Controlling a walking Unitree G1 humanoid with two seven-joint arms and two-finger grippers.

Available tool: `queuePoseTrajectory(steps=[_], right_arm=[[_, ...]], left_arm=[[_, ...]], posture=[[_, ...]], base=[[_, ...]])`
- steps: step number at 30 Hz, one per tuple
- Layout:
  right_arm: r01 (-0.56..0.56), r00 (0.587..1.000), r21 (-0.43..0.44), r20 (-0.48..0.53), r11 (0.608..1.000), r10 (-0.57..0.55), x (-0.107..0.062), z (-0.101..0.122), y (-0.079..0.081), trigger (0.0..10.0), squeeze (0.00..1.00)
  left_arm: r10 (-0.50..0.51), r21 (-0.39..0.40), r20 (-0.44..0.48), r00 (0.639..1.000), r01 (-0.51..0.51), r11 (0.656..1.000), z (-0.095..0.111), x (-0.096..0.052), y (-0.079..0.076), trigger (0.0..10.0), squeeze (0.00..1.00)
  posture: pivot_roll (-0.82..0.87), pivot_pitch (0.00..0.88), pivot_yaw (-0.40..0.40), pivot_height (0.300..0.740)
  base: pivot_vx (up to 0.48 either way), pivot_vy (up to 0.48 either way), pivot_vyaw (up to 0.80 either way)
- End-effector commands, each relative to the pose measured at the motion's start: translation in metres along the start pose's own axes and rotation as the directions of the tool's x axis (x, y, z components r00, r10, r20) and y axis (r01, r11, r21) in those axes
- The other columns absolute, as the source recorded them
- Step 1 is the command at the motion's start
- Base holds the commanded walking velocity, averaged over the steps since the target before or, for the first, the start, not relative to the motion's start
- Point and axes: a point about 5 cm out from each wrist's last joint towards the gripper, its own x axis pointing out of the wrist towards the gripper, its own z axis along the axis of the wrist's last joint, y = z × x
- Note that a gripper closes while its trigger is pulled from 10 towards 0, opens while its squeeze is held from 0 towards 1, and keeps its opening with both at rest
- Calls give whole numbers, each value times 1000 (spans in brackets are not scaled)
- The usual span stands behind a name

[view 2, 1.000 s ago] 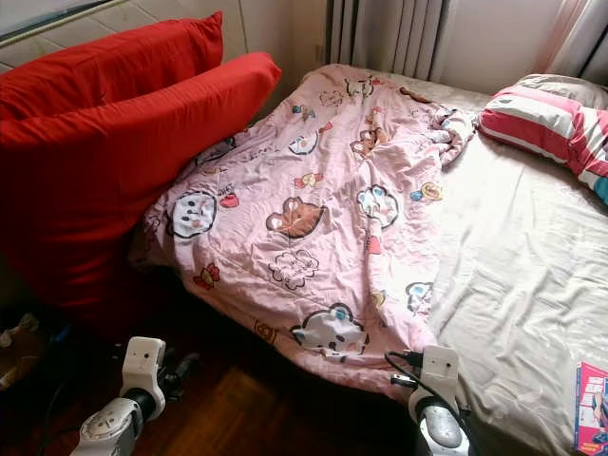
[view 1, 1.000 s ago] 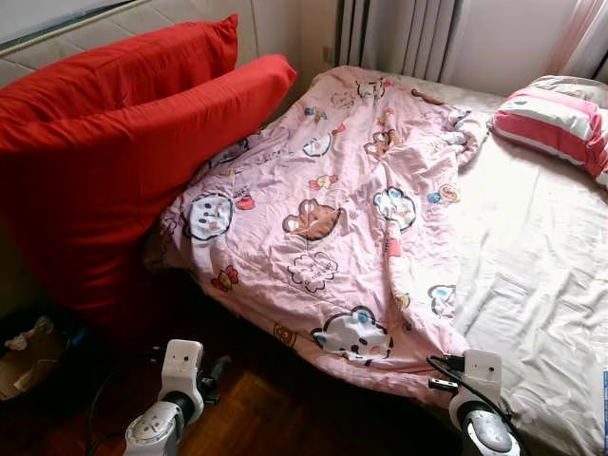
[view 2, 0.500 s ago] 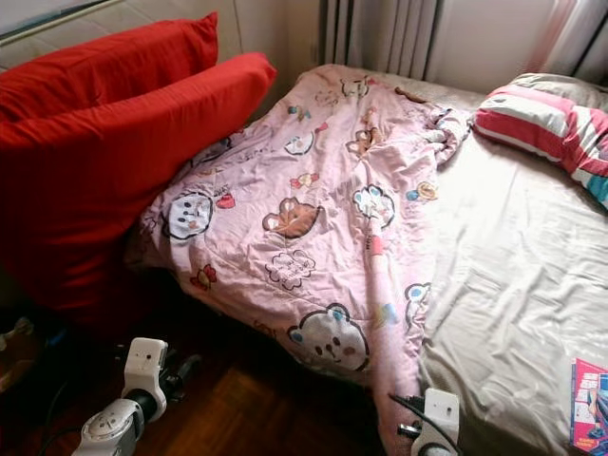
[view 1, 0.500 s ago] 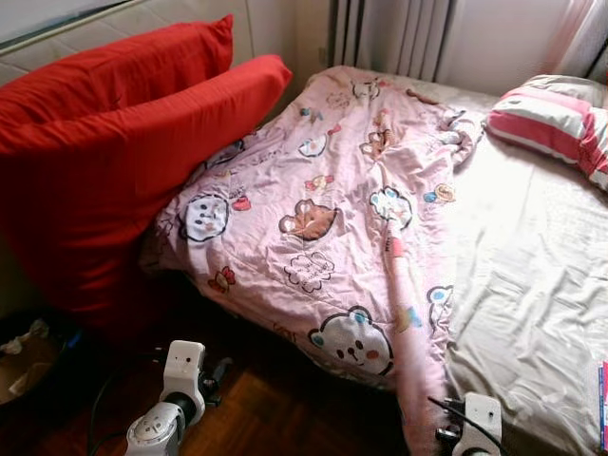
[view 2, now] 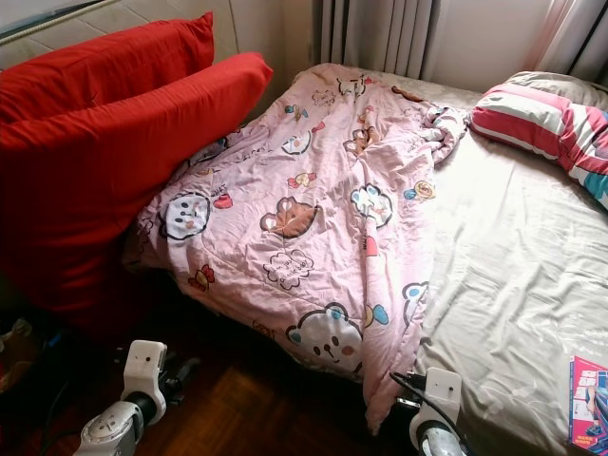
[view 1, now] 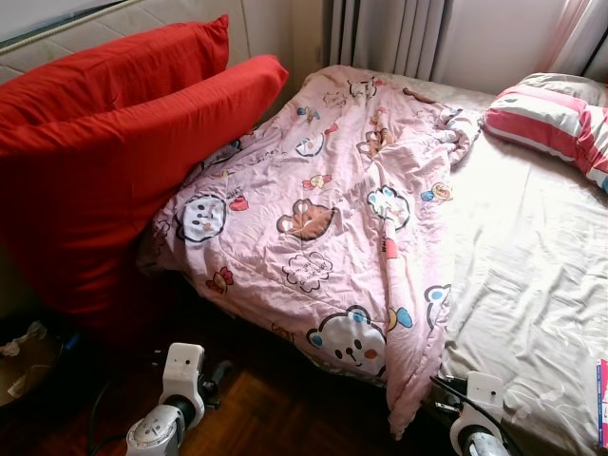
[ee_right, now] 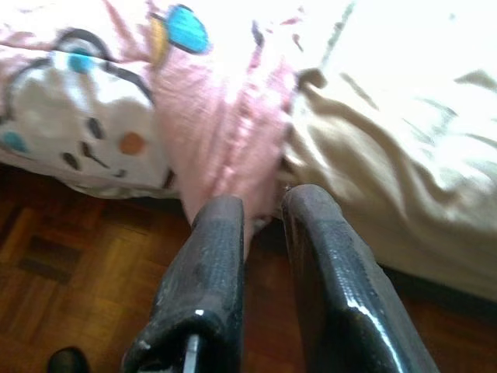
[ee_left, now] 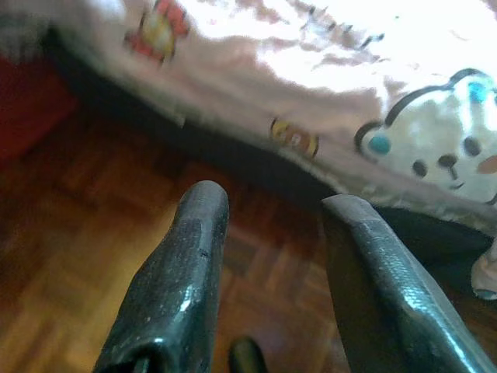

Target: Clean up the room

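Right wrist view: pink cartoon-print quilt (ee_right: 225, 148) corner is pinched between right gripper (ee_right: 260, 214) fingers, presumably for straightening. Left gripper (ee_left: 268, 210) is held apart and empty above wooden parquet floor (ee_left: 85, 225).

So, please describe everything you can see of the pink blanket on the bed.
The pink blanket is a soft, wrinkled quilted cover printed with cartoon bears, clouds and small animals. It lies spread over the left side of the bed, its far end bunched near the striped pillow. Its left edge presses against the red cushions. One near corner hangs off the mattress toward the floor, pinched by the right hand.
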Motion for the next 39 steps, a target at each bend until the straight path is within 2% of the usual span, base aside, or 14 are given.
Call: queuePoseTrajectory(steps=[1, 3, 5, 8, 10, 17, 21, 28, 35, 39], right_arm=[[-20, 1000, -23, -13, 1000, 20, 0, -3, 3, 10000, 0], [-19, 999, -47, -42, 999, 17, 0, -5, 2, 10000, 0], [-19, 998, -51, -54, 999, 17, 0, -7, 1, 10000, 0], [-67, 994, -90, -89, 994, 59, -1, -11, 4, 10000, 0], [-123, 986, -154, -127, 980, 104, -2, -17, 9, 10000, 0], [-170, 974, -195, -180, 966, 135, -4, -24, 16, 10000, 0], [-179, 966, -241, -225, 954, 125, -9, -36, 10, 10000, 0], [-176, 956, -245, -273, 954, 106, -17, -51, -6, 10000, 0], [-157, 951, -253, -299, 955, 77, -20, -55, -20, 10000, 0], [-158, 951, -256, -299, 954, 78, -20, -55, -20, 10000, 0]], left_arm=[[48, -73, -72, 996, -53, 996, -13, -4, 5, 10000, 0], [80, -120, -132, 988, -96, 988, -23, -7, 8, 10000, 0], [89, -131, -156, 984, -110, 985, -27, -9, 8, 10000, 0], [110, -121, -234, 966, -141, 983, -40, -14, 7, 10000, 0], [124, -107, -276, 953, -158, 982, -48, -17, 5, 10000, 0], [156, -124, -345, 926, -210, 970, -63, -25, 5, 10000, 0], [160, -140, -377, 912, -227, 964, -73, -31, 2, 10000, 0], [163, -145, -394, 904, -236, 961, -80, -37, 2, 10000, 0], [174, -141, -439, 881, -259, 955, -91, -48, 9, 10000, 0], [176, -140, -447, 877, -263, 955, -93, -51, 12, 10000, 0]], posture=[[-7, 54, 20, 740], [-6, 49, 20, 740], [-8, 39, 18, 740], [-16, 32, 18, 740], [-4, 26, 18, 740], [-5, 20, 11, 740], [7, 20, 9, 740], [14, 28, 7, 740], [4, 33, 8, 740], [1, 34, 8, 740]], base=[[0, 0, 0], [0, 0, 0], [0, 0, 0], [0, 0, 0], [0, 0, 0], [0, 0, 0], [0, 0, 200], [0, 0, 800], [0, 0, 800], [0, 0, 800]])
